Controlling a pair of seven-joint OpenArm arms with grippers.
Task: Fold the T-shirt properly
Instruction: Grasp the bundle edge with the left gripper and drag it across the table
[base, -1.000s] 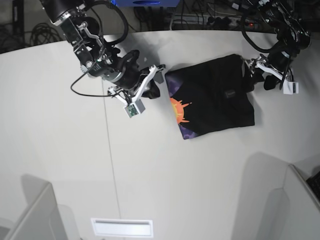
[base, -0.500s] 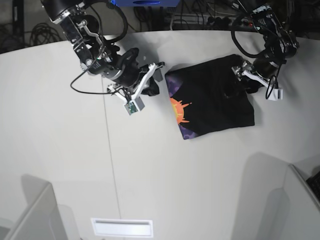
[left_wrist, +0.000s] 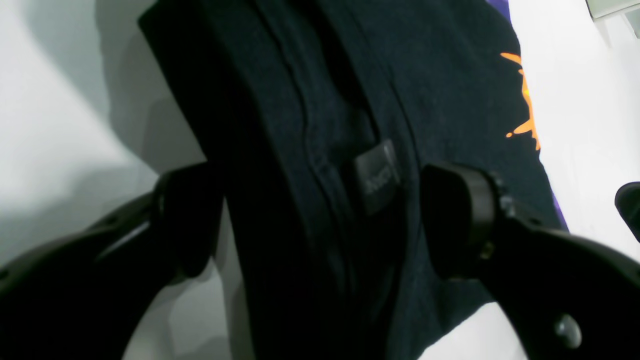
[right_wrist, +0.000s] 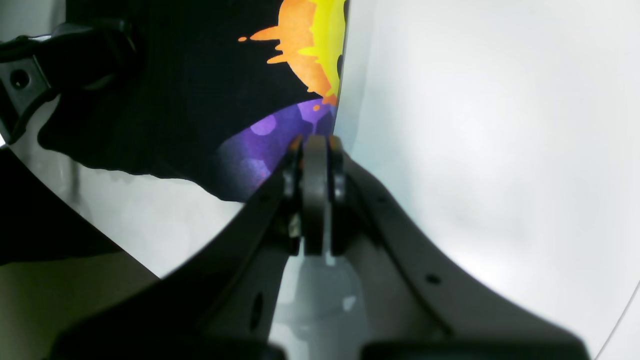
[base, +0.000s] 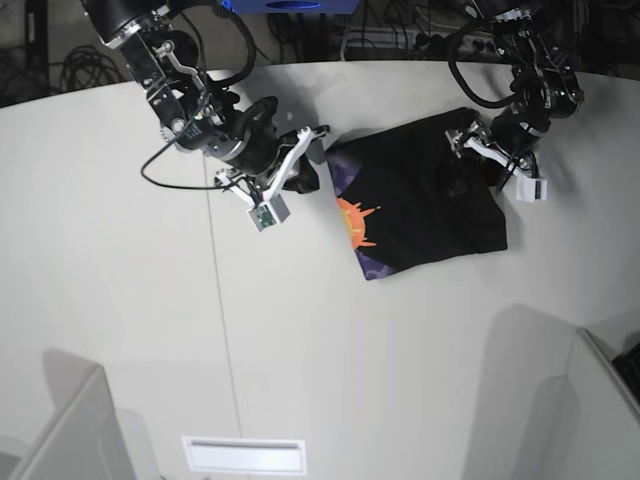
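The black T-shirt (base: 430, 195) lies folded on the white table, its orange sun print on purple (base: 358, 222) at its left edge. My left gripper (base: 478, 165) is open over the shirt's right edge. In the left wrist view the left gripper (left_wrist: 320, 220) straddles a thick black fold (left_wrist: 300, 150) bearing a small dark label (left_wrist: 376, 172). My right gripper (base: 316, 152) is shut just left of the shirt's upper left corner. In the right wrist view its tips (right_wrist: 313, 150) meet at the purple edge (right_wrist: 260, 150); I see no cloth between them.
The table (base: 150, 300) has a thin seam (base: 218, 280) running front to back. Cables and a blue box (base: 290, 5) sit beyond the far edge. Grey partitions stand at the front left (base: 70, 430) and front right (base: 590, 410). A white slot (base: 245, 455) is at the front.
My left gripper has moved left from beside the shirt's right edge to over it. My right gripper has shifted slightly left. The shirt lies as before.
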